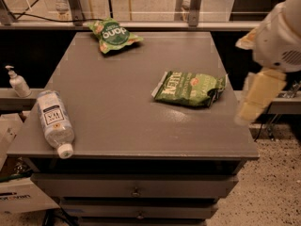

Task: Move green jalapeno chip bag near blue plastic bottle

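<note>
The green jalapeno chip bag lies flat on the right half of the grey table, dark green with pale block lettering. The blue plastic bottle lies on its side at the table's front left corner, white cap toward the front edge. My gripper hangs off the table's right edge, to the right of the chip bag and a little above table height. It holds nothing that I can see.
A lighter green bag with a round white-lettered logo lies at the table's back left. A small white pump dispenser stands on a ledge left of the table. Drawers sit under the tabletop. A rail with posts runs behind.
</note>
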Available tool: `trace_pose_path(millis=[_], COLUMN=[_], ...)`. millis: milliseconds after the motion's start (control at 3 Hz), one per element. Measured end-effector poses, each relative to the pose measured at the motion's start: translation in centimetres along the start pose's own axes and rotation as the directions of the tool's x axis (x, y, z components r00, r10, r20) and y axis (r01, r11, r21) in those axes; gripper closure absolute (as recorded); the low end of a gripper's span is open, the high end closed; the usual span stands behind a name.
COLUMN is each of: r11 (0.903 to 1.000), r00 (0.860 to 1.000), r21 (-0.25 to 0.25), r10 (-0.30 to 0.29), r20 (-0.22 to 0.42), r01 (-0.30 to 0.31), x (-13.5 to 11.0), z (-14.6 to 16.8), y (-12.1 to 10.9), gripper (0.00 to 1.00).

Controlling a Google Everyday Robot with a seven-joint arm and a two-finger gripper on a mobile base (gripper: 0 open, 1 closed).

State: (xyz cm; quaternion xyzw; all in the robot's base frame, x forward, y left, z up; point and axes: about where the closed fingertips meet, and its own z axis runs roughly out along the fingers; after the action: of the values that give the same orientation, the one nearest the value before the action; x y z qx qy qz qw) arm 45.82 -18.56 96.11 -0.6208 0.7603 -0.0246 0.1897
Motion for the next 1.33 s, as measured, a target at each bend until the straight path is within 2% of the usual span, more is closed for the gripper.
trace_pose_path(millis=[333, 667, 1000, 1333], r11=[0.9973, 0.9969, 0.9963, 0.9969], r00=[0.999, 0.999, 0.998, 0.998], r21=[0.074, 0.077, 0.086, 0.074], r10=[-0.009, -0.015, -0.012, 0.022], r20=[0.043, 0.047, 0.064, 0.067], r01=[0.006, 0.011, 0.007, -0.027], x=[-1.4, -1.5, -2.2, -2.7], z=[0.1, 0.0, 2.0, 5.3], y=[-1.7, -1.6, -2.5, -4.2], gripper=[0.0, 0.0, 0.0, 0.0])
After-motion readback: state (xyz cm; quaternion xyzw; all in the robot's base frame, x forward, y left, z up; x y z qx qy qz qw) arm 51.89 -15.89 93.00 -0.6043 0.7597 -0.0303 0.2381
